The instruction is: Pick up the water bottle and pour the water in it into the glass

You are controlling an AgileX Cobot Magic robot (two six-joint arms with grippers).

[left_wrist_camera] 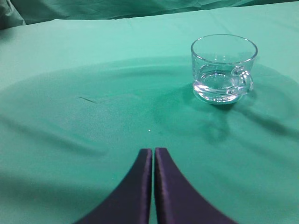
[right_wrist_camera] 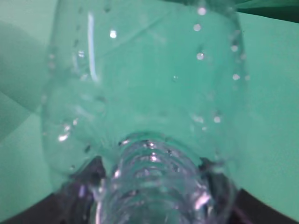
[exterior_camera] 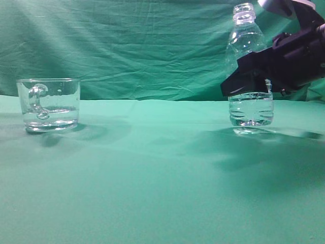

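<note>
The water bottle (exterior_camera: pixel 247 46) is upright at the right of the exterior view, uncapped, with water (exterior_camera: pixel 251 109) in its lowest part. My right gripper (exterior_camera: pixel 249 79) is opening around its middle. Its base touches the cloth. In the right wrist view the bottle (right_wrist_camera: pixel 145 79) fills the frame, with the dark jaws (right_wrist_camera: pixel 149 179) on both sides of it. The glass (exterior_camera: pixel 49 104) stands at the left with a little water in it and its handle facing the camera. It also shows in the left wrist view (left_wrist_camera: pixel 223 69). My left gripper (left_wrist_camera: pixel 153 151) is shut and empty, well short of the glass.
A green cloth (exterior_camera: pixel 152 173) covers the table, and a green backdrop (exterior_camera: pixel 142 46) hangs behind. A wide stretch of cloth lies between the glass and the bottle.
</note>
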